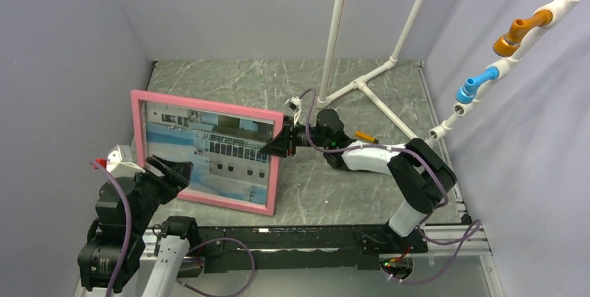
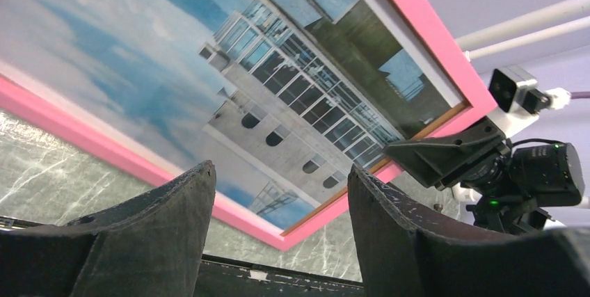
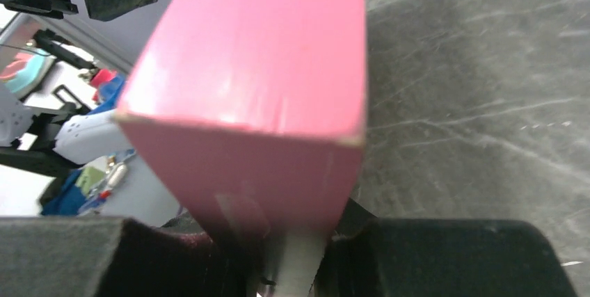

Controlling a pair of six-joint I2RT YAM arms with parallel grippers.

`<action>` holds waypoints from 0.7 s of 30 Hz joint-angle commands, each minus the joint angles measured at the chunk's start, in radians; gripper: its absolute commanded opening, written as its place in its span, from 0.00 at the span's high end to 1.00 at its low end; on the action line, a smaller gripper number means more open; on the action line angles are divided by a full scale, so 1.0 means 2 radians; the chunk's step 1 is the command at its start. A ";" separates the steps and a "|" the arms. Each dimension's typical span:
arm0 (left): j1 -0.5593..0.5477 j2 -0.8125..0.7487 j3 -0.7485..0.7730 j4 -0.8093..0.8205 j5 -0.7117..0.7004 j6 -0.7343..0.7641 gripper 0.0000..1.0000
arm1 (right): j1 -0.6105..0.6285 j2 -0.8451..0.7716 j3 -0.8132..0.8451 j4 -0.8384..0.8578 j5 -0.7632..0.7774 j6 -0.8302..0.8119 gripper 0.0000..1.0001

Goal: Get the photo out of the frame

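1. Table [image 1: 334, 193]: the grey marbled surface lies below both grippers. It appears to carry the lower edge of the frame.
2. Frame [image 1: 206, 103]: the pink frame stands on its long lower edge, tilted well back, its face turned up. It sits just left of the right gripper and directly ahead of the left gripper.
3. Photo [image 1: 209, 151]: the building print is seated inside the frame and fills the opening. No edge of it projects past the border, so the removal is not yet done.
4. Right gripper [image 1: 277, 142]: the jaws are clamped on the right border of the frame, near its upper corner. The right wrist view shows the pink border pinched between the two pads. This grip serves to keep the frame standing.
5. Left gripper [image 1: 170, 172]: the jaws are spread and hold nothing. The lower left part of the frame lies just ahead of the fingertips, but the left wrist view shows a clear gap to them.
6. Step in hand, as judged: the right arm braces the frame while the left arm lines up for access.
7. Next move, as judged: the left gripper needs to reach the side from which the photo releases. It is not visible which side that is. The right clamp must hold firm, or the frame may tip.
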 commanded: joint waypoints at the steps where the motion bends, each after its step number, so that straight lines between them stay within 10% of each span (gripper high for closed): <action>1: 0.000 -0.006 0.010 0.000 -0.001 0.002 0.28 | 0.011 0.037 0.008 -0.030 -0.096 -0.002 1.00; 21: 0.000 -0.006 0.006 0.003 0.001 0.005 0.27 | -0.056 0.219 0.130 -0.073 -0.121 0.050 1.00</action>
